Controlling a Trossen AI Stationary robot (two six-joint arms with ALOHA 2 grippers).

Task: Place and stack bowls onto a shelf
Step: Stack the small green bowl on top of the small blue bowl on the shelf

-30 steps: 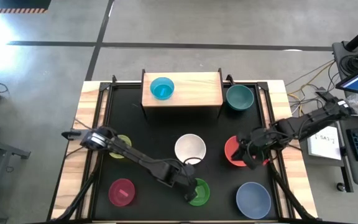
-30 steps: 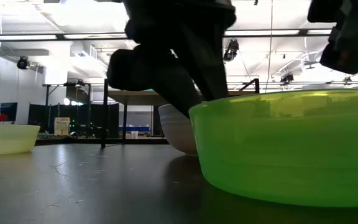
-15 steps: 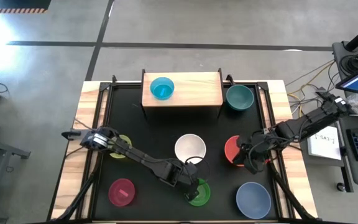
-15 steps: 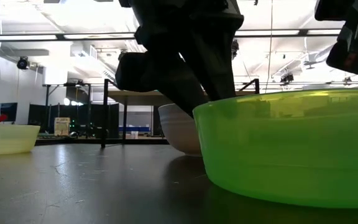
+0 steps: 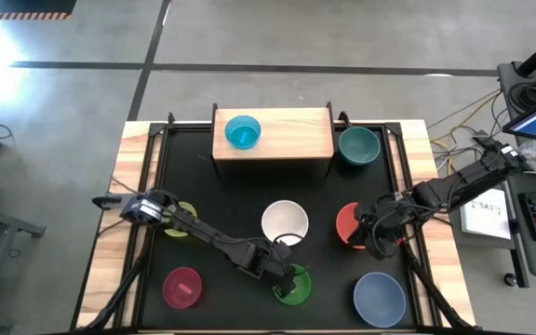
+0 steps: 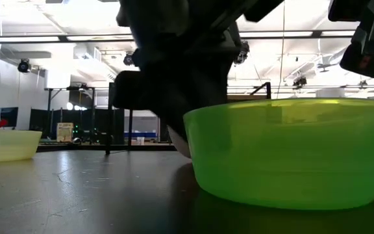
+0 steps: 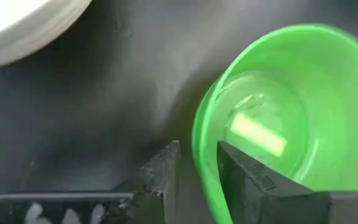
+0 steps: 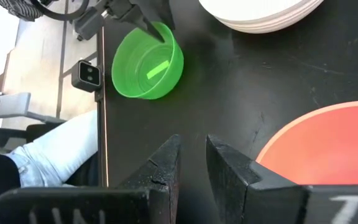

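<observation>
1. left gripper (image 5: 285,276) at the green bowl (image 5: 295,286), near the table's front edge; its fingers (image 7: 166,168) stand open around the bowl's rim, one inside, one outside.
2. white bowl (image 5: 285,221) just behind the green one, partly hidden by the left arm in the low view.
3. right gripper (image 5: 368,240) beside the red bowl (image 5: 350,223), fingers nearly closed on nothing.
4. shelf (image 5: 291,135) at the table's back, bearing a blue bowl (image 5: 243,131); teal bowl (image 5: 358,144) beside it.
5. yellow bowl (image 6: 5,144) well apart.
</observation>
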